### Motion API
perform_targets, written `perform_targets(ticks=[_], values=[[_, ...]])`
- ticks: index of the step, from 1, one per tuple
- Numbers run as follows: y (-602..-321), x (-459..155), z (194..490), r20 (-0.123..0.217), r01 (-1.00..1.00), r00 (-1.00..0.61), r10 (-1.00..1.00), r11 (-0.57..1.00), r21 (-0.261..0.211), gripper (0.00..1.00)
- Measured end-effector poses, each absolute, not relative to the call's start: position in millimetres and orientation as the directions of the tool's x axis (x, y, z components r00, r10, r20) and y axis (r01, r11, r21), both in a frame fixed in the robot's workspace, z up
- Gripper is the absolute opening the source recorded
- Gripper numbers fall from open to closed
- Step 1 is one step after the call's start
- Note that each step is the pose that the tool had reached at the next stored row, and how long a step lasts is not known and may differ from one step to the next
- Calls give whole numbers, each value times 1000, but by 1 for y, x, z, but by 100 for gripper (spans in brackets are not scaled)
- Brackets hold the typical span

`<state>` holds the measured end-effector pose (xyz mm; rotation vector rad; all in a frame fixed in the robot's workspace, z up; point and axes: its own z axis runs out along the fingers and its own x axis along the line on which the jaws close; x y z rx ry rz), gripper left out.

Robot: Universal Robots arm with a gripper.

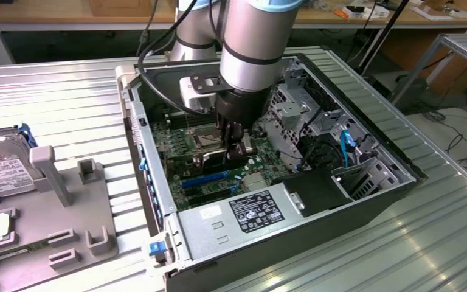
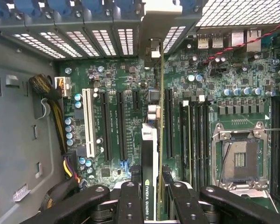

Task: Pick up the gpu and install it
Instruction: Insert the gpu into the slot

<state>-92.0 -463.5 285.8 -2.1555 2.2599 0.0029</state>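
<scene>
The gpu (image 2: 151,140) shows edge-on in the wrist view as a thin green board with a dark labelled side. It stands upright over the motherboard (image 2: 116,93), between two long black expansion slots (image 2: 106,126). Its silver bracket end (image 2: 153,46) reaches the rear slot openings of the case. My gripper (image 2: 151,191) is shut on the card's upper edge, one black finger (image 2: 129,198) on each side. In the exterior view the gripper (image 1: 235,145) is deep inside the open computer case (image 1: 363,201), with the dark card (image 1: 216,159) below it. Whether the card's edge sits in a slot I cannot tell.
An open CPU socket (image 2: 240,158) and memory slots (image 2: 196,140) lie beside the card. Yellow and black cables (image 2: 53,98) run along the case wall. A power supply (image 1: 245,213) fills the case's near end. A hard drive (image 1: 2,167) and a grey holder tray (image 1: 63,207) sit at the exterior view's left.
</scene>
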Motion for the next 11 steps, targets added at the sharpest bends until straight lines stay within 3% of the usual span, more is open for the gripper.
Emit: perform_targets(ticks=[11], values=[[-461,-102,286,-14,-999,-47,-999,47,-11,27]])
